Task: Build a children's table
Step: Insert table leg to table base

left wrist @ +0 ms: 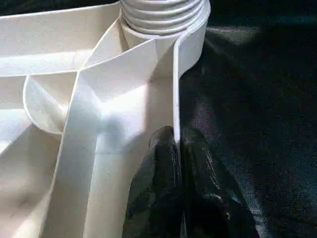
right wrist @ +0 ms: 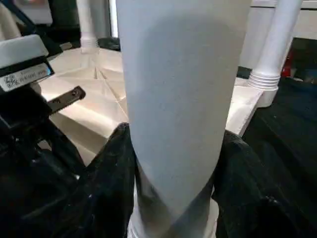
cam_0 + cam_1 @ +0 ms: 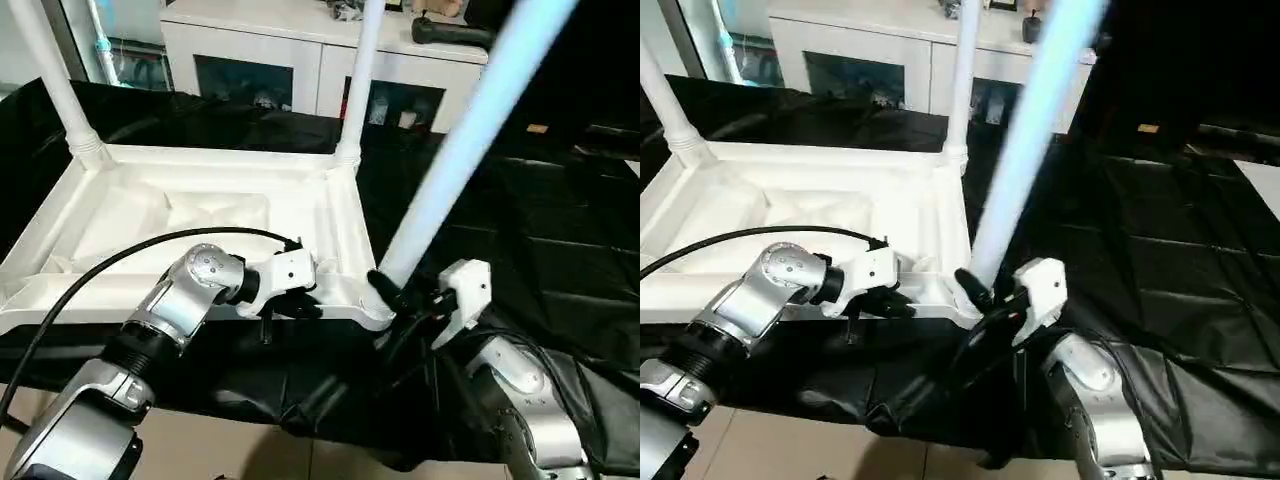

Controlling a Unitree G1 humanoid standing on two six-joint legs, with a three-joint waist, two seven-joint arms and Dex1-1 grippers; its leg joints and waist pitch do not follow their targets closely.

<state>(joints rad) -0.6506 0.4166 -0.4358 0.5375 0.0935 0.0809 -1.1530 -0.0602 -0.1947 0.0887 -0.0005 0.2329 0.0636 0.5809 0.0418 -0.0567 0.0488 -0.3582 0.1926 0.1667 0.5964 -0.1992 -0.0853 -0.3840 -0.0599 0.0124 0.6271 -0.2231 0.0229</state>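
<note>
The white tabletop (image 3: pixel 200 215) lies upside down on a black sheet, ribbed side up. Two white legs stand in its far corners, one at the left (image 3: pixel 60 80) and one at the right (image 3: pixel 362 80). A third leg (image 3: pixel 450 160) rises from the near right corner socket, leaning up and to the right. My right gripper (image 3: pixel 385 290) is shut on its lower end, with a black finger (image 2: pixel 109 168) on either side of the tube (image 2: pixel 178 99). My left gripper (image 3: pixel 290 300) is shut on the tabletop's near rim (image 1: pixel 175 99), its fingers (image 1: pixel 168 183) pinching the thin wall near a ribbed leg end in a socket (image 1: pixel 163 15).
A white cabinet (image 3: pixel 300 50) with glass doors stands behind the work surface. The black sheet (image 3: pixel 540 230) stretches out to the right of the tabletop. A black cable (image 3: pixel 110 260) runs over the tabletop to my left wrist. Tiled floor shows below the near edge.
</note>
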